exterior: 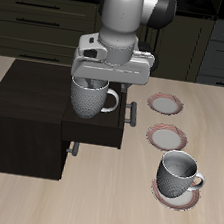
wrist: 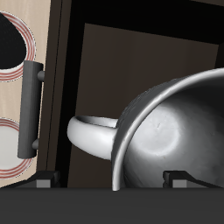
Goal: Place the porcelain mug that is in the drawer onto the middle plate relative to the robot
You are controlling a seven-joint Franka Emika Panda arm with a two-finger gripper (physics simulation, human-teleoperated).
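The porcelain mug (exterior: 89,100) stands upright in the open drawer (exterior: 93,132), its loop handle toward the drawer's grey bar handle (exterior: 132,113). My gripper (exterior: 96,80) is right above the mug, open; the jaws straddle the mug's wall on the handle side, without closing on it. In the wrist view the mug (wrist: 166,131) fills the near field with its light inside, over the drawer's floor (wrist: 149,61). The middle plate (exterior: 167,137) lies bare beside the drawer, and it also shows in the wrist view (wrist: 7,149).
A dark cabinet (exterior: 28,112) holds the drawer. A bare plate (exterior: 166,105) lies farther back. The plate nearest the table's front edge (exterior: 180,197) carries a squatter mug (exterior: 179,172) with a darker inside.
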